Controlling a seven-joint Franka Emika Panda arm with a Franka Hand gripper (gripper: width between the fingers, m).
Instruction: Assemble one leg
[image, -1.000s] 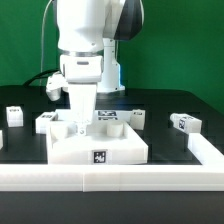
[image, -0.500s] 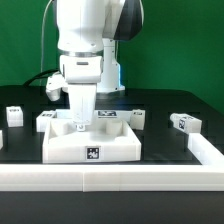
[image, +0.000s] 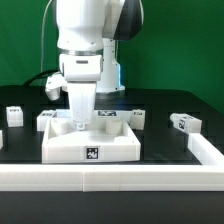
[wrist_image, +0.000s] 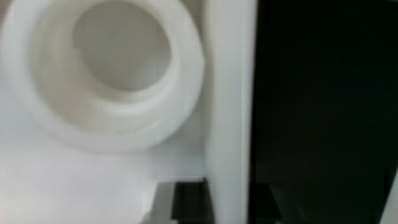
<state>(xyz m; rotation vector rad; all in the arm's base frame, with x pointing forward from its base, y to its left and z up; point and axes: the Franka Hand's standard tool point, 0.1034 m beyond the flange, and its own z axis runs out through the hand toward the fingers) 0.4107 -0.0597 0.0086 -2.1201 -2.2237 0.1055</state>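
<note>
Gripper (image: 79, 123) sat low in the tray (image: 62, 152), at its far wall, near the middle, exterior view. It was clenched. One leg (image: 184, 123) lay at tray's 3 o'clock.

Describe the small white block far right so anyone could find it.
From the big white top in the middle, look to the exterior view's right. That leg lies alone on the black table, unlike another leg close behind the top.

Inside the tray (image: 115, 150), the raised rim walls crowd the gripper (image: 78, 123). Toward the exterior view's right of the tray, bare surface (image: 163, 143) lies open up to a loose leg (image: 184, 123).
</note>
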